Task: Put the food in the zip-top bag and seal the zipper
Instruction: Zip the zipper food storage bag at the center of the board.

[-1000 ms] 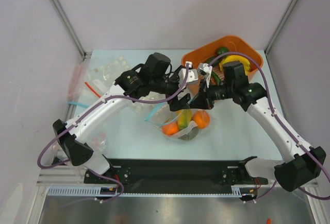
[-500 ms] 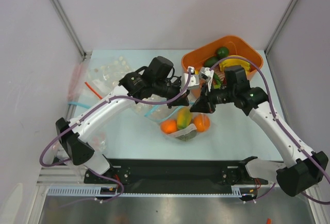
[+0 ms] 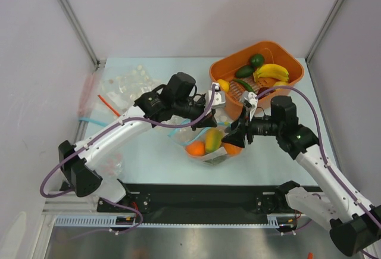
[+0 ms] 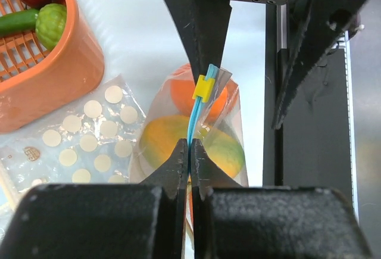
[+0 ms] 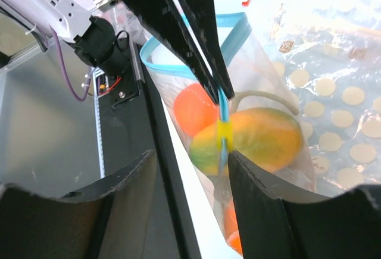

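The zip-top bag (image 3: 208, 146) lies near the table's front middle, with two oranges (image 3: 195, 149) and a mango (image 3: 213, 140) of the food inside. My left gripper (image 4: 190, 150) is shut on the bag's light-blue zipper (image 4: 197, 113), just behind the yellow slider (image 4: 203, 88). My right gripper (image 5: 190, 178) is open, and the slider (image 5: 224, 134) sits against the inner face of its right finger (image 5: 256, 193), not clamped. In the top view the left gripper (image 3: 209, 119) and the right gripper (image 3: 231, 134) meet above the bag.
An orange basket (image 3: 297, 71) at the back right holds bananas (image 3: 271, 71), an avocado (image 3: 244, 71) and a lemon (image 3: 223, 84). Clear dotted bags (image 3: 128, 83) and a red-strip bag (image 3: 104, 101) lie at the back left. A black rail (image 3: 202, 196) runs along the near edge.
My left gripper closed on the zipper. My right gripper opened, and its arm drew back toward the near right. The bag shifted slightly nearer.
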Controlling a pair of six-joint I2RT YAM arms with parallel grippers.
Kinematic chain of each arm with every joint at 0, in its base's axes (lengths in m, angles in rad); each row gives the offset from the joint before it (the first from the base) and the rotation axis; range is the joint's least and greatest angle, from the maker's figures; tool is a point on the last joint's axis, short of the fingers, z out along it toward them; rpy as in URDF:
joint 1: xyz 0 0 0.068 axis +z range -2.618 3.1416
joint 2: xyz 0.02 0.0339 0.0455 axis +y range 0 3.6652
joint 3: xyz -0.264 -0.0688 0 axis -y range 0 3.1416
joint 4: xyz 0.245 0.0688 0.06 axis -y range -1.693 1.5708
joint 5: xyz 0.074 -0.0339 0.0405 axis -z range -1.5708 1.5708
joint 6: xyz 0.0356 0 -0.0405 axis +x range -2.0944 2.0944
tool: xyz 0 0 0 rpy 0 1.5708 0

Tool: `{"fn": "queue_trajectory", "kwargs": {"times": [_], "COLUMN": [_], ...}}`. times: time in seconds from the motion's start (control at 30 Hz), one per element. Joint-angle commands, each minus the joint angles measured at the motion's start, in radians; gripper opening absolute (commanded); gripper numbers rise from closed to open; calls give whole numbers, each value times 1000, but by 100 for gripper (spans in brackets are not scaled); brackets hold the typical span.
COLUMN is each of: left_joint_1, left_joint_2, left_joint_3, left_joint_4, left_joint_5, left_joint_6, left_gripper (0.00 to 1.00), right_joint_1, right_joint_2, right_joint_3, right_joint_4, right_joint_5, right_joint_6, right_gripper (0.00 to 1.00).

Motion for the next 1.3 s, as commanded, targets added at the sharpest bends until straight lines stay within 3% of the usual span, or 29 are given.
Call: {"fn": "queue_trajectory", "kwargs": {"times": [0.0,0.17,0.2,0.27,0.37,0.4,0.43,0.5,0.63,0.73,1.27], "left_joint_1": [-1,-1,-1,-1,-1,-1,-1,-1,-1,-1,-19], "left_joint_2": [-69,-80,-83,-83,-89,-94,-97,-100,-114,-105,4], "left_joint_3": [-25,-36,-33,-28,-25,-23,-25,-23,-10,18,145], "left_joint_4": [88,101,104,101,99,98,98,93,99,98,22], "left_joint_5": [34,43,43,46,44,41,35,27,29,44,97], "left_joint_6": [-12,-22,-25,-31,-32,-29,-28,-23,-23,-23,-17], "left_gripper": [0,1,0,0,0,0,1,6,36,44,43], "right_joint_1": [-6,-9,-8,-8,-9,-9,-11,-9,-11,-9,-4], "right_joint_2": [-63,-44,-43,-43,-41,-41,-38,-35,-34,-29,3], "right_joint_3": [-57,-60,-66,-69,-75,-77,-74,-69,-63,-49,28], "right_joint_4": [191,168,176,208,246,251,257,259,265,256,159], "right_joint_5": [27,55,61,64,74,72,68,49,22,9,-6], "right_joint_6": [100,85,85,97,123,123,123,120,112,98,11], "right_gripper": [54,48,41,36,18,4,0,0,0,0,0]}}
